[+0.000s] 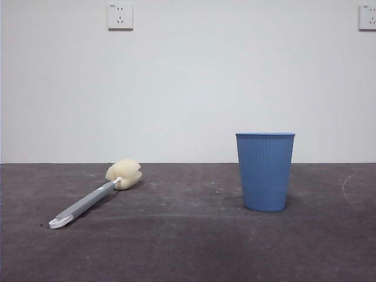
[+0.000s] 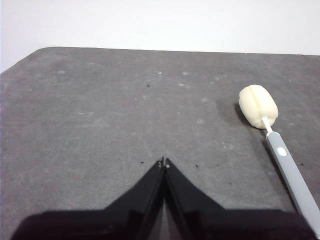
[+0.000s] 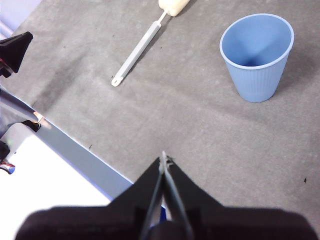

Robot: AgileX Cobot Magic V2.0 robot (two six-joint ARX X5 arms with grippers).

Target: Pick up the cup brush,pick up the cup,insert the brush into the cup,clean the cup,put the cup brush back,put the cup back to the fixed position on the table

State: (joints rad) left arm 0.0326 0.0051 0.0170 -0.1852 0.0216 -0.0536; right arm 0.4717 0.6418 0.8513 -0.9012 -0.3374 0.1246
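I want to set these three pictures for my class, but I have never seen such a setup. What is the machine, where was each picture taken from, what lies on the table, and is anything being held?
It is a robot with two arms, each ending in a two-jawed gripper. One picture looks level across the table from low down; the other two come from cameras on the arms' wrists. On the table lie the cup brush, flat, and the cup, upright and open at the top, standing apart from the brush. The left gripper and the right gripper are the black wedges at the bottom of the wrist views. Both are shut on nothing and raised above the table.
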